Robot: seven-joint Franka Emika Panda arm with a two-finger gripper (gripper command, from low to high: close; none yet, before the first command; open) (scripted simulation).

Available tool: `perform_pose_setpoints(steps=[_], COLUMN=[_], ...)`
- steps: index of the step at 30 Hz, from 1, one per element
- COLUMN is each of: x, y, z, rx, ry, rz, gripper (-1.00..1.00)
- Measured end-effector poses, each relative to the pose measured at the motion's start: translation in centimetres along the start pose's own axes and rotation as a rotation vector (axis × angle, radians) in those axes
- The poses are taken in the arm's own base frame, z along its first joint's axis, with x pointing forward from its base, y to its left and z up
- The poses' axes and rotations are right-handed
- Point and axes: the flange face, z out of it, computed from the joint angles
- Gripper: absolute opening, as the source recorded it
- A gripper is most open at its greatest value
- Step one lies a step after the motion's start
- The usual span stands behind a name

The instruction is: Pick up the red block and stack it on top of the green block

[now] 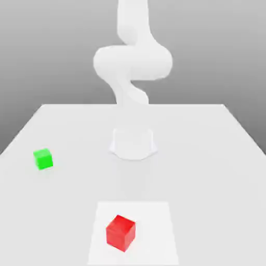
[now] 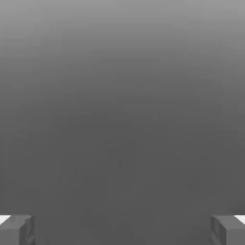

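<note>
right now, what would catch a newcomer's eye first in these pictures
Two bright cubes stand out on the pale table: the red block near the front edge on a lighter square patch, and the green block apart from it, toward the exterior view's left. Behind them rises the white arm; in the hand view its jaws stand wide open on nothing.

Smooth white arm [image 1: 133, 62], grey fingertips [image 2: 16, 229]

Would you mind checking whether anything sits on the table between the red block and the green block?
Nothing visible does. The red block sits near the front; the green block lies apart toward the exterior view's left, with bare table between them.
</note>
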Motion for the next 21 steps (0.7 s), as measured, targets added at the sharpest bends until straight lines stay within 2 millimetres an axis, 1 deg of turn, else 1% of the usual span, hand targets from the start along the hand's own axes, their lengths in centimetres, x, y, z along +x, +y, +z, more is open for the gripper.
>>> perform_pose_setpoints(steps=[2,5,8,11,16,19,21], x=[-0.2,-1.0,-2.5,-4.6,-8.9,-11.9,-13.9], y=[0.7,2.1,3.7,5.7,9.9,12.9,15.1], z=[4.4,10.4,16.1,21.3,28.9,32.7,34.8], rx=[-0.024,-0.055,-0.082,-0.107,-0.144,-0.163,-0.176], ry=[-0.061,-0.148,-0.235,-0.32,-0.464,-0.551,-0.61], rz=[-0.076,-0.184,-0.293,-0.401,-0.582,-0.691,-0.764], gripper=[0.0,0.0,0.0,0.0,0.0,0.0,0.0])
